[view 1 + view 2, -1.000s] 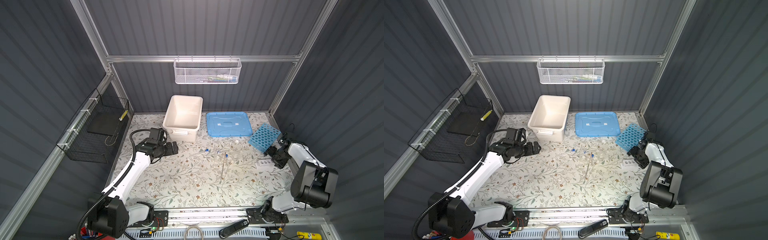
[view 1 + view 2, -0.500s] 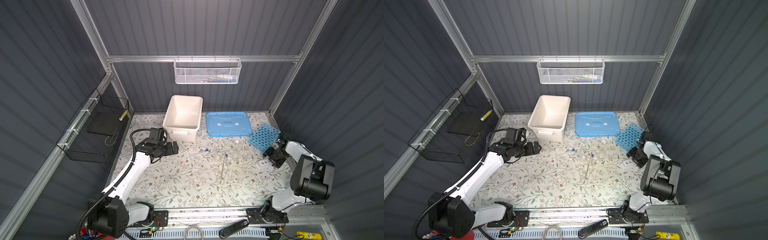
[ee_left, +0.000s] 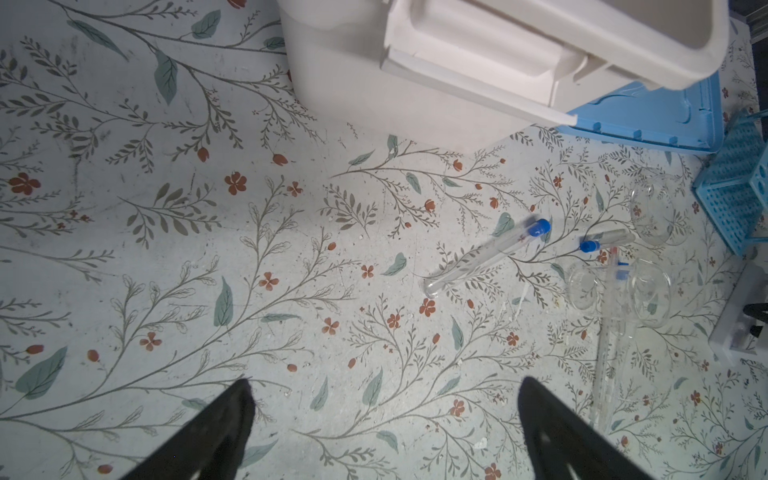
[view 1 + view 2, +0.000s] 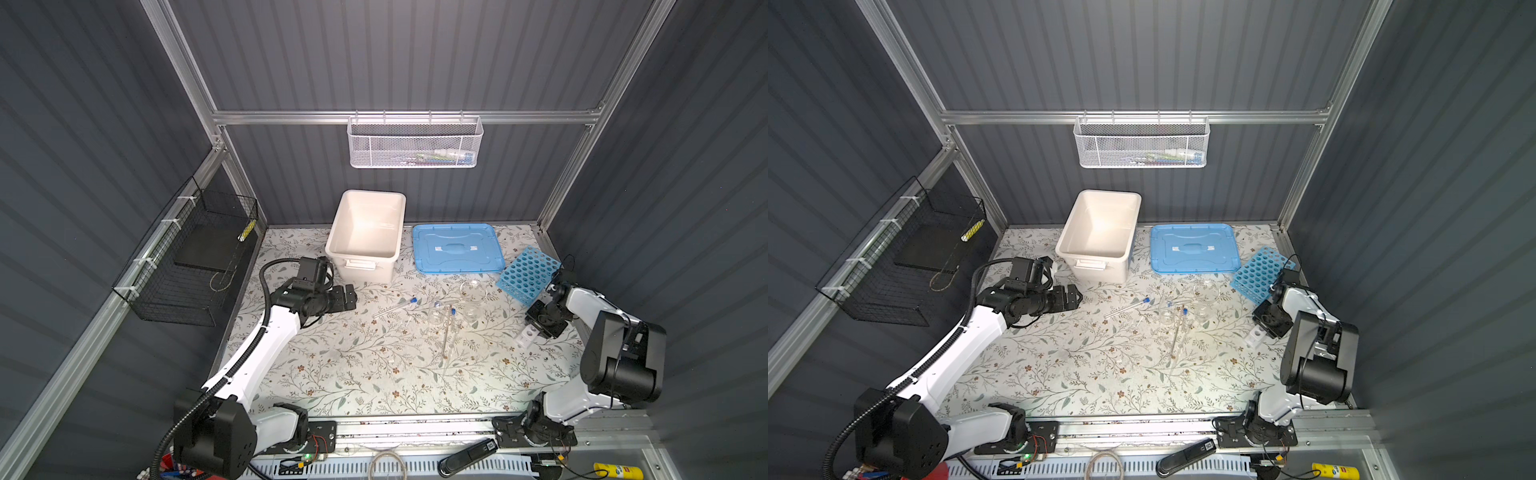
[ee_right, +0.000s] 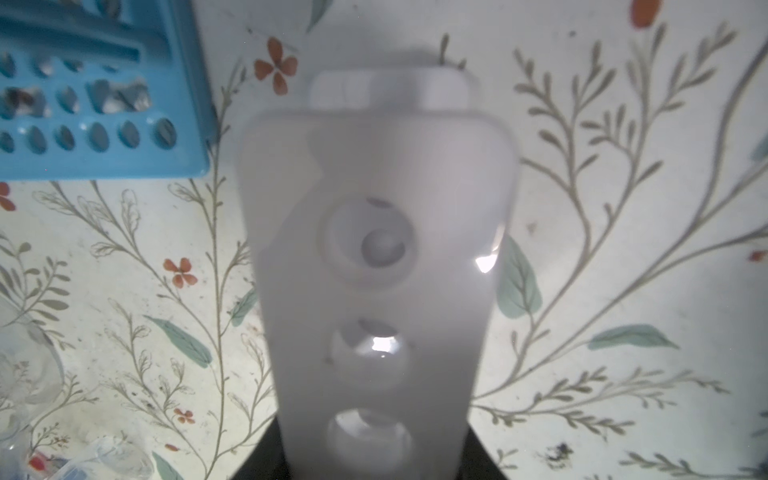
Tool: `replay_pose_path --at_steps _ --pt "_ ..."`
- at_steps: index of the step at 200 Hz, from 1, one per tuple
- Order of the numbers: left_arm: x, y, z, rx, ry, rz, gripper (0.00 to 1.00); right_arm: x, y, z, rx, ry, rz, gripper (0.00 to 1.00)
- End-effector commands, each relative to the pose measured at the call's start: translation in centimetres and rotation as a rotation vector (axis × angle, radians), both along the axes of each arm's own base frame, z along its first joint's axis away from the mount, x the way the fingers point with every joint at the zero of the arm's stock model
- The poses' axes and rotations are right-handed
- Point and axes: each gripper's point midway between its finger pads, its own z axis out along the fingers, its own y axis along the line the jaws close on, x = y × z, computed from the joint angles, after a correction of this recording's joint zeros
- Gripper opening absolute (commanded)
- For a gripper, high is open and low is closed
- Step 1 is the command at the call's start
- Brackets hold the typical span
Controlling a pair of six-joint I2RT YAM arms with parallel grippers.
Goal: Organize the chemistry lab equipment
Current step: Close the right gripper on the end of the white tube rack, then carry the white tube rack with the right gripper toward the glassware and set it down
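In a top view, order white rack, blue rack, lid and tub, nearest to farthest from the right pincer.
1. White rack: at the right pincer.
2. Blue rack: behind it, right.
3. Lid: back middle.
4. Tub: back, leftmost.

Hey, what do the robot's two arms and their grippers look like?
The left arm and right arm have white links with black joint housings. A black cable runs along the left arm. The left gripper has black tapering fingers; the right gripper is black too.

Right claw (image 4: 1263,329) on the small white tube rack (image 4: 1253,338), near sky-blue many-holed rack (image 4: 1258,274)
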Motion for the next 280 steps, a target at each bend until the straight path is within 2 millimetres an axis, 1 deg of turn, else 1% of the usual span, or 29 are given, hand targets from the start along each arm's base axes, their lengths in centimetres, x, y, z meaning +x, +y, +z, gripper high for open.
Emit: replay_pose_path --at_steps 1,14,39,56,88,130,155,193,209,243,280 --pt "-0.5 -0.1 0.4 -0.005 -0.016 -0.025 1.0 -1.3 0.8 -0.2 0.015 0.024 0.002 0.31" --pt "-0.7 -0.2 0.3 -0.009 -0.012 -0.027 1.0 -1.6 1.0 0.1 0.015 0.017 0.004 0.27" --pt "-0.7 -0.3 0.3 -0.019 -0.012 -0.029 1.0 -2.3 1.2 0.9 0.009 0.001 0.001 0.23" --pt "-0.6 -0.4 0.5 -0.021 -0.019 -0.03 1.0 -2.6 1.4 2.1 0.004 -0.024 -0.001 0.21" --pt "-0.5 -0.4 0.6 -0.022 -0.023 -0.03 1.0 -3.0 2.5 4.1 0.007 -0.066 0.017 0.17" --pt "-0.6 -0.6 0.4 -0.031 -0.005 -0.029 1.0 -2.7 5.7 5.3 -0.003 -0.046 0.123 0.17" --pt "-0.7 -0.7 0.5 -0.038 0.001 -0.033 1.0 -2.7 8.1 5.7 -0.027 -0.023 0.2 0.17" --pt "-1.0 -0.9 0.1 -0.047 0.03 -0.04 1.0 -2.9 11.8 5.1 -0.039 0.014 0.303 0.17" --pt "-1.2 -1.0 -0.1 -0.052 0.042 -0.041 1.0 -2.9 13.1 4.8 -0.066 0.039 0.347 0.18" --pt "-1.4 -1.1 -0.7 -0.056 0.067 -0.046 1.0 -2.9 15.1 2.9 -0.071 0.088 0.419 0.18" --pt "-1.7 -0.9 -1.0 -0.046 0.08 -0.041 1.0 -3.3 16.1 0.8 -0.072 0.128 0.458 0.18"
